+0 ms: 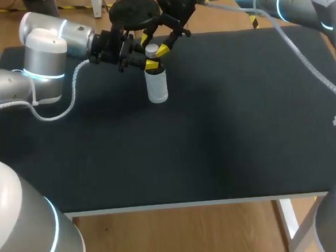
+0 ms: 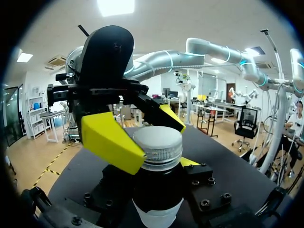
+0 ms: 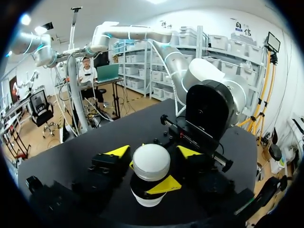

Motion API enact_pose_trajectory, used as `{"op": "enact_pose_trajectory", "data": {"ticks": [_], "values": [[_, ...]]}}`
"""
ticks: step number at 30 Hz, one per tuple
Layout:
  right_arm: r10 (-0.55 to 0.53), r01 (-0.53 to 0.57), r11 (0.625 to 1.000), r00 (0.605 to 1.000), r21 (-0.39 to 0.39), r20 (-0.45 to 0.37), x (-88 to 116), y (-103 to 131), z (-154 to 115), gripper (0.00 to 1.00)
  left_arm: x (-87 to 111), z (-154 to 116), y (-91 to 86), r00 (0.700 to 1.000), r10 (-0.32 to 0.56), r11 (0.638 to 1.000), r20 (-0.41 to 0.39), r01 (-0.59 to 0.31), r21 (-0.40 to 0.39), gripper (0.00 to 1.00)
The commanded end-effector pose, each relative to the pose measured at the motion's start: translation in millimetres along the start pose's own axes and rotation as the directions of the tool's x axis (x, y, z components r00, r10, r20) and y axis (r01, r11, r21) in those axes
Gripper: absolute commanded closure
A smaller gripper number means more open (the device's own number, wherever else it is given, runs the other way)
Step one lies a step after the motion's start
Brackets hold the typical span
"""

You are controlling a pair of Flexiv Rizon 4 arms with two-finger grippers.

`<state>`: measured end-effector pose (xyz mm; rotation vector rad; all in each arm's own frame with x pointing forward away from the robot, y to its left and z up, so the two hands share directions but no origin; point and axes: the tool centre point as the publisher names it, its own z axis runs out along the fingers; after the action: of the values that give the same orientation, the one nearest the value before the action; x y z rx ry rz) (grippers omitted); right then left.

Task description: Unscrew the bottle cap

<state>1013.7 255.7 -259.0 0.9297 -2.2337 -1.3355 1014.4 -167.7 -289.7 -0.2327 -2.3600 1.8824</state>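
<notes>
Bottle (image 1: 157, 89), white with ribbed grey cap (image 2: 157, 142), stands upright; left jaws pinch neck, right jaws open around cap.

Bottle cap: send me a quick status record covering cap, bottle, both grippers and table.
cap: silver, ribbed, on the bottle's neck
bottle: upright on the table, white label, dark neck
right gripper: over the bottle, fingers opening around the cap
left gripper: fingers closed on the bottle's neck just below the cap
table: black top; the bottle stands towards its far side
</notes>
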Motion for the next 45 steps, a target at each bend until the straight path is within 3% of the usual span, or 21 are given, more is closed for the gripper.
{"op": "enact_pose_trajectory", "data": {"ticks": [1, 6, 11, 23, 34, 45], "values": [[0.037, -0.034, 0.999, 0.986, 0.021, -0.161, -0.7, 1.5, -2.0, 0.00, -0.4, 0.0, 0.5, 1.000, -0.001, 1.000, -0.002, 0.001, 0.000, 1.00], [0.114, -0.111, 0.992, 0.992, 0.063, -0.060, 2.7, 8.0, 3.5, 0.00, -0.4, 0.0, 0.5, 1.000, -0.001, 1.000, -0.002, 0.001, 0.000, 1.00], [0.208, -0.222, 0.966, 0.972, 0.136, 0.112, 6.6, 12.8, 9.0, 0.00, -0.4, 0.0, 0.5, 1.000, -0.001, 1.000, -0.002, 0.001, 0.000, 1.00], [0.222, -0.273, 0.948, 0.935, 0.162, 0.278, 18.4, 16.5, 7.0, 0.00, -0.4, 0.0, 0.5, 1.000, -0.001, 1.000, -0.002, 0.001, 0.000, 1.00], [0.208, -0.296, 0.946, 0.867, 0.133, 0.453, 29.0, 16.6, -2.0, 0.00, -0.4, 0.0, 0.5, 1.000, -0.001, 1.000, -0.002, 0.001, 0.000, 1.00], [0.227, -0.365, 0.924, 0.768, 0.118, 0.599, 25.5, 20.6, -2.3, 0.00, -0.4, 0.0, 0.5, 1.000, -0.001, 1.000, -0.002, 0.001, 0.000, 1.00]]}}
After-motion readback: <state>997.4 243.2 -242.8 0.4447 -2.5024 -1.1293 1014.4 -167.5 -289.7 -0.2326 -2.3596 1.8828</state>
